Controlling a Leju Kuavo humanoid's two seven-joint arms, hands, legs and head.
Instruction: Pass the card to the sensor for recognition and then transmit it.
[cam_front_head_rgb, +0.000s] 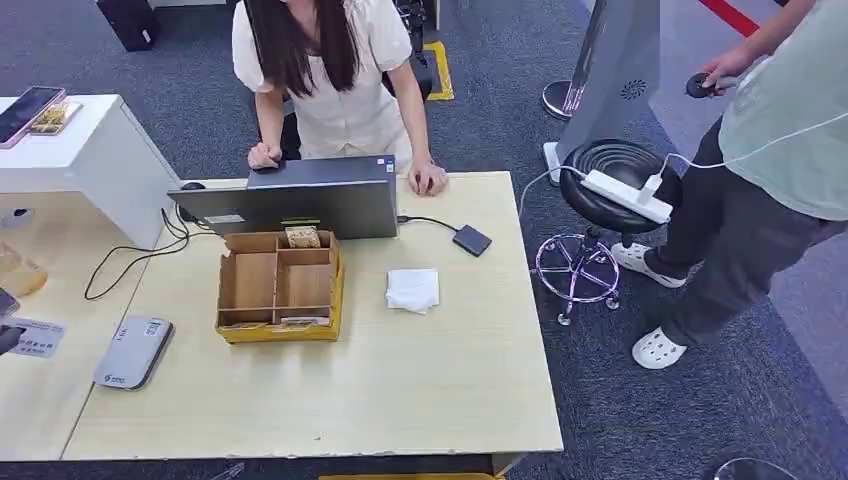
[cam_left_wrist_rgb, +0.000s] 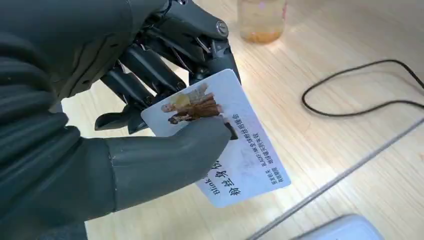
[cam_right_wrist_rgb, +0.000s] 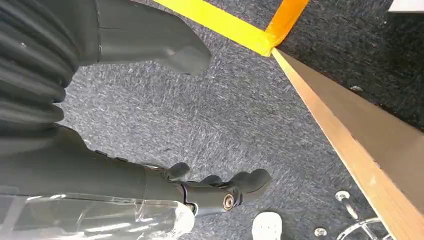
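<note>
My left hand (cam_left_wrist_rgb: 125, 150) holds a white card (cam_left_wrist_rgb: 240, 155) with a small picture and printed text, thumb on its face and dark fingers (cam_left_wrist_rgb: 150, 75) beneath. In the head view this hand (cam_front_head_rgb: 7, 338) and the card (cam_front_head_rgb: 38, 338) sit at the table's far left edge. A small black reader (cam_front_head_rgb: 471, 240) lies wired to the laptop (cam_front_head_rgb: 300, 195), far to the right of the card. A grey flat device (cam_front_head_rgb: 133, 351) lies close to the card. My right hand (cam_right_wrist_rgb: 100, 175) hangs over grey carpet, fingers apart and holding nothing.
A cardboard divider box (cam_front_head_rgb: 279, 286) and a white folded paper (cam_front_head_rgb: 413, 290) lie mid-table. A person leans on the far edge behind the laptop; another stands at right by a stool (cam_front_head_rgb: 600, 180). A black cable (cam_left_wrist_rgb: 360, 100) and a cup (cam_left_wrist_rgb: 262, 20) lie near my left hand.
</note>
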